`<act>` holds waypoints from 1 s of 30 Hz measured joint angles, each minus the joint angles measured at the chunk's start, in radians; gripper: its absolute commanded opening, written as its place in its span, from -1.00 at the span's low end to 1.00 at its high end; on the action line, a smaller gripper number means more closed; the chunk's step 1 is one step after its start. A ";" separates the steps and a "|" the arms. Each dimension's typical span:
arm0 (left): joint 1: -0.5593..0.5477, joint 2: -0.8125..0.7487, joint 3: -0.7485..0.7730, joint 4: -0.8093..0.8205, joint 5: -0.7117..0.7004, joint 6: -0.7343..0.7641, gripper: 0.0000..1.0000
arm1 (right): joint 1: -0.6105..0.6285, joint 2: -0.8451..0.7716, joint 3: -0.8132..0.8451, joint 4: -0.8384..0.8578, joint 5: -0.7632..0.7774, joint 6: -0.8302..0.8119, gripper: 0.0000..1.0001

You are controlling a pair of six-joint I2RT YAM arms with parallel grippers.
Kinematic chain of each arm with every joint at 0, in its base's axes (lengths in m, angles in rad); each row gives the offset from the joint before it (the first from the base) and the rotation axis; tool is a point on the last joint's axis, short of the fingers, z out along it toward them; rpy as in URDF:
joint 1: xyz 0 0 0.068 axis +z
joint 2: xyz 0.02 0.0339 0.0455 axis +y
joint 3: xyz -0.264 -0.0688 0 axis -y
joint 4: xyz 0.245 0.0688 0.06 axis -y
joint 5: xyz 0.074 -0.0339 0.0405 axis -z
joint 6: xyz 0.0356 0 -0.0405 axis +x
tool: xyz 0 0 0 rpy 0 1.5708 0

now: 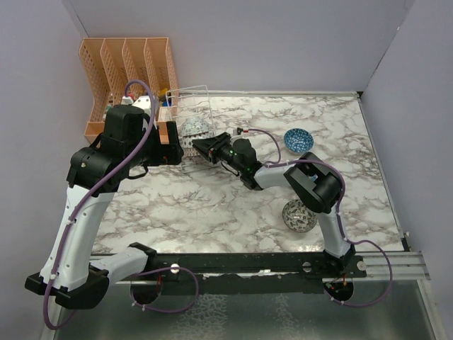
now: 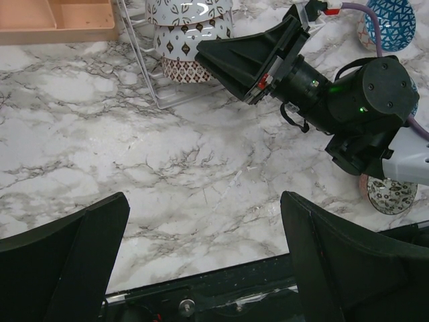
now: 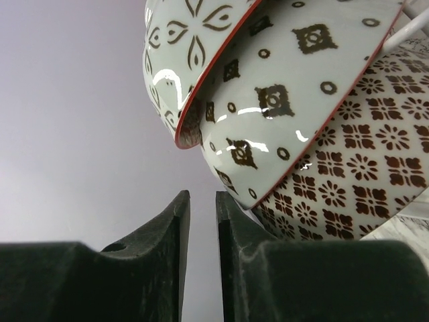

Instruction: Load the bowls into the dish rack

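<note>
Back left on the marble table (image 1: 212,205), inside the silvery-white thin-wire dish rack (image 1: 190,106): three white patterned ceramic bowls (image 2: 191,37), nested on edge. Just before them, the right gripper (image 1: 198,146): hovers with claw parted a sliver, grips nothing. Nearby, the left gripper (image 2: 204,201): gapes wide above the marble. Further right, well apart: round blue ceramic bowl (image 1: 298,139), dark-patterned white ceramic bowl (image 1: 298,214).

In the top external view we look down from above and behind the arms, far enough that the whole marble table (image 1: 212,212) fits in, with the dish rack (image 1: 185,92) at its far left part. From the left wrist we look down on the table from a middle height, past the left gripper (image 2: 204,201), facing toward the right gripper (image 2: 208,57) and the rack. From the right wrist we look low and nearly level toward the wall (image 3: 67,100), very close to the bowls (image 3: 295,87) in the rack. All three views share these bowls.
</note>
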State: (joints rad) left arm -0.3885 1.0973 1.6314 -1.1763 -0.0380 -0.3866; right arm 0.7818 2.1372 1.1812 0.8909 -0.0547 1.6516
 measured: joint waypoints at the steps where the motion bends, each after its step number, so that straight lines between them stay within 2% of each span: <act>1: 0.000 0.000 0.000 0.000 0.000 0.000 0.98 | 0.000 -0.001 0.000 -0.001 0.000 0.002 -0.50; 7: 0.000 0.000 0.000 0.003 0.000 0.000 0.98 | 0.000 -0.064 -0.042 -0.046 -0.001 0.001 -0.47; 14: 0.000 0.010 0.011 0.010 -0.009 -0.005 0.98 | -0.012 -0.269 -0.102 -0.209 -0.004 -0.082 -0.24; 20: 0.000 0.013 0.011 0.022 -0.016 -0.011 0.98 | -0.056 -0.526 -0.110 -0.476 -0.008 -0.220 -0.15; 23: 0.000 0.014 0.011 0.027 -0.016 -0.012 0.98 | -0.117 -0.619 -0.111 -0.618 -0.011 -0.292 -0.13; 30: 0.000 0.023 0.014 0.050 -0.016 -0.015 0.98 | -0.282 -0.666 -0.030 -1.045 0.029 -0.552 0.26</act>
State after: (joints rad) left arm -0.3885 1.1206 1.6451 -1.1267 -0.0544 -0.4015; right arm 0.4999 1.4712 1.1515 -0.1543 -0.0254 1.1000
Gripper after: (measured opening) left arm 0.991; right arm 0.563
